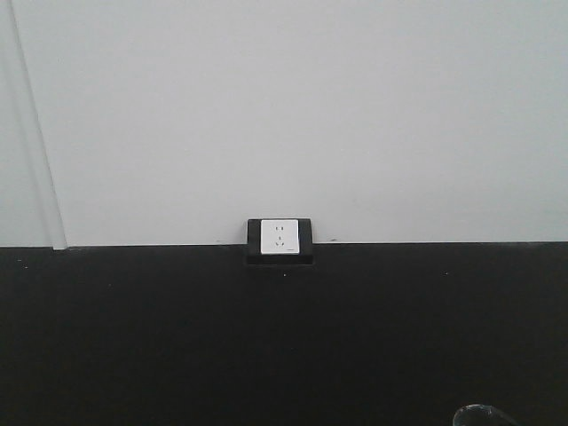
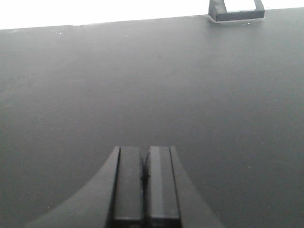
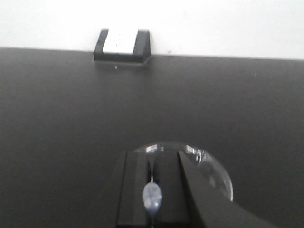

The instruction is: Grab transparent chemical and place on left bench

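A lab: black bench [image 1: 133, 337], raised socket box [image 1: 280, 240], clear glass beaker [image 3: 216, 173]

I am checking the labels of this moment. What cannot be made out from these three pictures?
Front view: the lower edge cuts the transparent beaker; only part of its rim shows.
Right wrist view: the right gripper, shut on the beaker's wall, hides its near side; any contents cannot be told.
Left wrist view: the top edge cuts the socket; glare blanks its face.
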{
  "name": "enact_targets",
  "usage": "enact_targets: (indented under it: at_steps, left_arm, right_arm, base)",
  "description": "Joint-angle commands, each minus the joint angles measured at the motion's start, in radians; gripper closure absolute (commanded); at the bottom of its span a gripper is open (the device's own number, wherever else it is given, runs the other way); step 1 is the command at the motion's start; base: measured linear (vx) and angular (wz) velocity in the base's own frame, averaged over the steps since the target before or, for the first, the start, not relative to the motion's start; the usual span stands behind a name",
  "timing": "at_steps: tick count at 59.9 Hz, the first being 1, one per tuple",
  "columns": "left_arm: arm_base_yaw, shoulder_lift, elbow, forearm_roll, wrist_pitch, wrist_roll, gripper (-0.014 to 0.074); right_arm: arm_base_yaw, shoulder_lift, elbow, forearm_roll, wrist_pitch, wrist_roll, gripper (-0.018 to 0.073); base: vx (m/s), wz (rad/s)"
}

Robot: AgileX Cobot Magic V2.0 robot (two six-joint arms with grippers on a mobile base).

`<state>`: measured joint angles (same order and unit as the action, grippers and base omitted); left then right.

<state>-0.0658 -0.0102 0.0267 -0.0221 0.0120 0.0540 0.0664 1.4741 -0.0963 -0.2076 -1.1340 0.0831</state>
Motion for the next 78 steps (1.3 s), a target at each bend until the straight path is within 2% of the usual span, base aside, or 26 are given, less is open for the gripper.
enact_targets:
  at_steps: [1,7,13,18,24,29,33,45,78]
  left_arm:
    - [-0.002,-0.019,0.016,-0.001,-0.078,-0.008,0.06]
    - [-0.002,-0.019,0.016,-0.001,-0.078,-0.008,0.06]
    - [-0.002,-0.019,0.016,-0.001,-0.078,-0.008,0.06]
    - [-0.002,-0.019,0.016,-0.001,-0.078,-0.008,0.06]
    - [-0.002,-0.019,0.016,-0.001,-0.078,-0.008,0.06]
    - [-0.002,-0.019,0.016,-0.001,-0.078,-0.008,0.06]
    - [-0.002,-0.019,0.016,-0.001,-0.078,-0.008,0.06]
    - [-0.002,-0.019,0.016,-0.001,-0.078,-0.008,0.06]
    - [-0.002,-0.019,0.016,-0.001,-0.078,-0.008,0.06]
  right_arm:
    - [0.001,-0.082,-0.02,-0.001,-0.198,0.004,0.0564]
    - [0.001,-0.177,-0.031,0.002,-0.113,0.047,0.0562]
    - [0.001,-0.299,-0.071,-0.002,0.102,0.091,0.0562]
    - [0.001,-0.406,-0.143,-0.025,0.34,0.138,0.0562]
    - [0.001,-0.536,-0.26,-0.075,0.729,0.21,0.0562]
    - [0.001,-0.614,-0.342,-0.122,0.963,0.26,0.0562]
    - [0.002,-0.663,-0.383,-0.142,1.081,0.286,0.0562]
    - [0.002,-0.761,-0.391,-0.138,1.172,0.287,0.0562]
    - [0.002,-0.771,-0.389,-0.137,1.176,0.286,0.0562]
  base:
    - [0.0,0.0]
    - [0.0,0.0]
    - [0.0,0.0]
    - [0.0,0.0]
    - [0.0,0.0]
    - [0.0,0.0]
    - [0.0,0.0]
    - [0.0,0.0]
    - [0.0,0.0]
